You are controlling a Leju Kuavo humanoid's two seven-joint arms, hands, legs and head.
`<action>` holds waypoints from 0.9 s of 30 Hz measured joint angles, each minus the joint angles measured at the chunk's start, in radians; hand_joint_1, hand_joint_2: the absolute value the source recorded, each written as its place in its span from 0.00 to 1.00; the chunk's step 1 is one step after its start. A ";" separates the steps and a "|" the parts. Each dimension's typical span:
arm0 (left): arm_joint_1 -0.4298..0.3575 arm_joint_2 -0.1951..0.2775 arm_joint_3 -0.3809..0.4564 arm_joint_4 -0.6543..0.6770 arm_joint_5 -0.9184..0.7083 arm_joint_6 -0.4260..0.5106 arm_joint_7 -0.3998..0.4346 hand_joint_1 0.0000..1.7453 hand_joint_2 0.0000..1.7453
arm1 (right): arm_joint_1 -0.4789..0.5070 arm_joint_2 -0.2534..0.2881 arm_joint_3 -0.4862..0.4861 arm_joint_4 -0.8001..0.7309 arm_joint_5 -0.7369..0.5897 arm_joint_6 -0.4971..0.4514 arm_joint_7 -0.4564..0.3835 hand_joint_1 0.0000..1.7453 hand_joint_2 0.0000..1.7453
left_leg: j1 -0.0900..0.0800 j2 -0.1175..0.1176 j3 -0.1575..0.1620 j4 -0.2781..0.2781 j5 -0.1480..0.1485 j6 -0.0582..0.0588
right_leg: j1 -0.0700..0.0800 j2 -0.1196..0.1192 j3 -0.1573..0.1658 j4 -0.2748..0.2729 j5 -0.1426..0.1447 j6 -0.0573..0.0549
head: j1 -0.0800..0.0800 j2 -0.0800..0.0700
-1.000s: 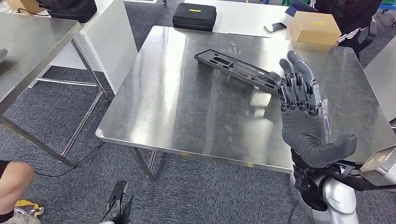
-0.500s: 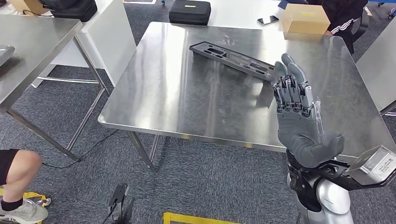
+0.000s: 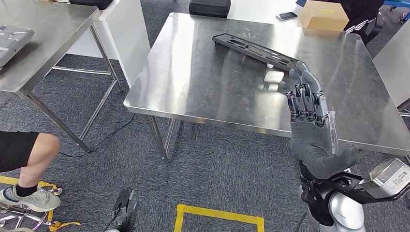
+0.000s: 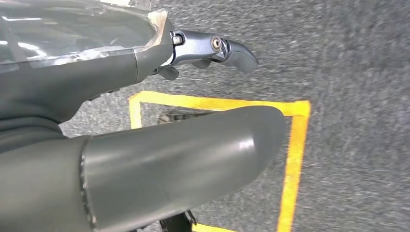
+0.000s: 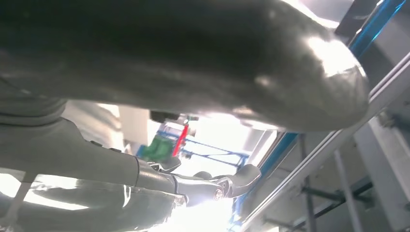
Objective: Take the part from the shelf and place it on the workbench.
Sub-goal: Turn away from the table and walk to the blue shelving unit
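Lying flat on the steel workbench (image 3: pixel 203 92), the long black part (image 3: pixel 255 50) sits toward its far side, nothing touching it. Right hand (image 3: pixel 312 123) raised upright near the front edge, fingers straight and apart, empty; left hand (image 4: pixel 145 145) hangs over floor, holding nothing.

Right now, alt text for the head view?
A long black part lies on a steel workbench, near its far side. The right robot hand is raised open and empty at the near edge. A person's leg shows at left.
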 joint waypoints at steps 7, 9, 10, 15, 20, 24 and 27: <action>0.010 0.001 0.020 -0.003 0.001 -0.011 0.007 0.00 0.00 | 0.072 -0.011 -0.008 0.079 0.027 -0.038 0.055 0.00 0.00 | -0.006 -0.003 -0.046 -0.013 0.077 -0.025 | 0.025 -0.001 0.224 -0.322 0.004 -0.049 | -0.001 0.000; 0.017 0.004 0.026 -0.003 0.002 -0.011 0.009 0.00 0.00 | 0.093 -0.015 -0.008 0.118 0.039 -0.057 0.078 0.00 0.00 | -0.004 -0.006 -0.062 0.016 0.029 -0.038 | 0.013 -0.003 0.206 -0.326 0.030 -0.066 | -0.004 0.000; 0.020 0.006 0.030 -0.003 0.003 -0.010 0.009 0.00 0.00 | 0.105 -0.016 -0.009 0.143 0.048 -0.074 0.103 0.00 0.00 | 0.000 -0.007 -0.075 0.059 -0.024 -0.045 | 0.008 -0.004 0.195 -0.326 0.044 -0.073 | -0.008 0.000; 0.045 0.013 0.064 -0.016 0.003 -0.003 0.033 0.00 0.00 | 0.181 -0.018 -0.028 0.393 0.235 -0.232 0.209 0.00 0.00 | 0.023 -0.005 -0.074 0.269 -0.101 -0.077 | 0.005 -0.012 0.120 -0.313 0.099 -0.068 | -0.017 0.000; 0.058 0.017 0.096 -0.065 -0.065 -0.001 0.074 0.00 0.00 | 0.152 0.009 -0.098 0.901 0.486 -0.420 0.246 0.00 0.00 | 0.028 -0.018 0.114 0.026 -0.105 -0.076 | 0.000 -0.019 0.059 -0.279 0.133 -0.025 | -0.017 0.000; 0.062 0.015 0.118 -0.071 -0.108 -0.011 0.088 0.00 0.00 | 0.138 0.031 -0.140 1.254 0.508 -0.417 0.221 0.00 0.00 | 0.019 -0.011 0.087 0.004 -0.075 -0.025 | -0.005 -0.016 0.036 -0.258 0.116 -0.009 | -0.011 0.000; 0.053 0.015 0.125 -0.069 -0.134 -0.026 0.092 0.00 0.00 | 0.133 0.048 -0.158 1.448 0.519 -0.342 0.347 0.00 0.00 | 0.016 -0.005 0.041 0.002 -0.033 -0.006 | -0.006 -0.005 -0.011 -0.096 -0.020 -0.029 | -0.003 0.000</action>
